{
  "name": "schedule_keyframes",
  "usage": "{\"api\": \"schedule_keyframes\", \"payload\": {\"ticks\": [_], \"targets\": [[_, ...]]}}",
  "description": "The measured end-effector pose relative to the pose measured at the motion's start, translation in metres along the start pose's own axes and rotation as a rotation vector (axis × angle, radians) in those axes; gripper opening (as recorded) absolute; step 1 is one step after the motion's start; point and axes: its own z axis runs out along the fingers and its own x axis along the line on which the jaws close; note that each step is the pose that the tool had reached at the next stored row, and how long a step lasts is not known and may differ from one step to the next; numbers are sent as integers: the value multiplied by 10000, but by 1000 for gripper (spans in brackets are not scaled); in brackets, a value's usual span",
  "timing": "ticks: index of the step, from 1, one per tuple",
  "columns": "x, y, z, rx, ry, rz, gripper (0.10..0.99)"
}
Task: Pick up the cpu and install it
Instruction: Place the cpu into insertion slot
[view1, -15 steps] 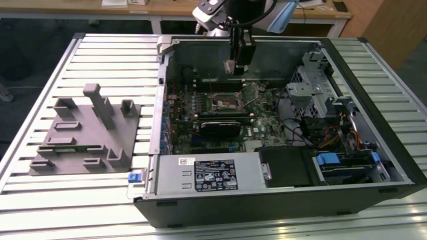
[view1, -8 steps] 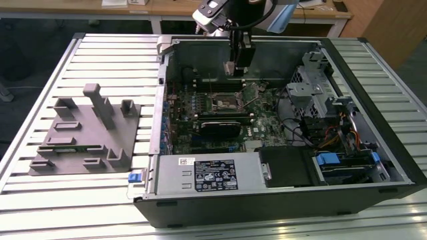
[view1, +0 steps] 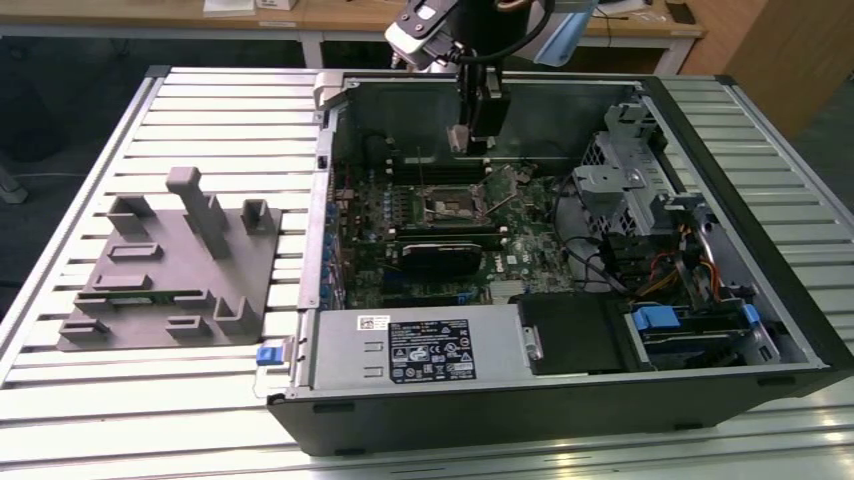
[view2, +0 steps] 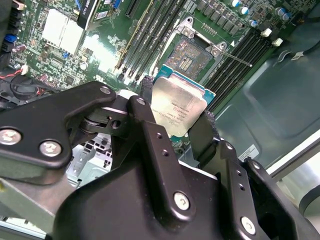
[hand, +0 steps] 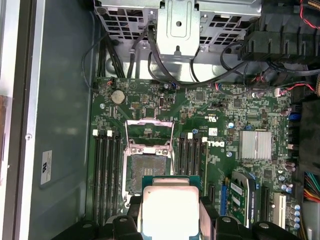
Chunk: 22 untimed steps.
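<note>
Silvery cpu (view2: 180, 107) pinched between closed fingers (view2: 204, 136) of the gripper (view2: 177, 104) — near the socket (view2: 192, 56)

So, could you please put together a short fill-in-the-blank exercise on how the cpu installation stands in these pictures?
1. The gripper is ____ on the cpu.
2. The socket on the motherboard is ____, with its retention frame lifted open.
3. The grey fixture sits on the exterior view's ____ of the computer case.
Missing words: shut; empty; left.
</note>
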Motion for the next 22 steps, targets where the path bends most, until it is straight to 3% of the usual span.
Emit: {"api": "schedule_keyframes", "payload": {"ticks": [22], "targets": [[0,-1,38,0,0,1,541]]}}
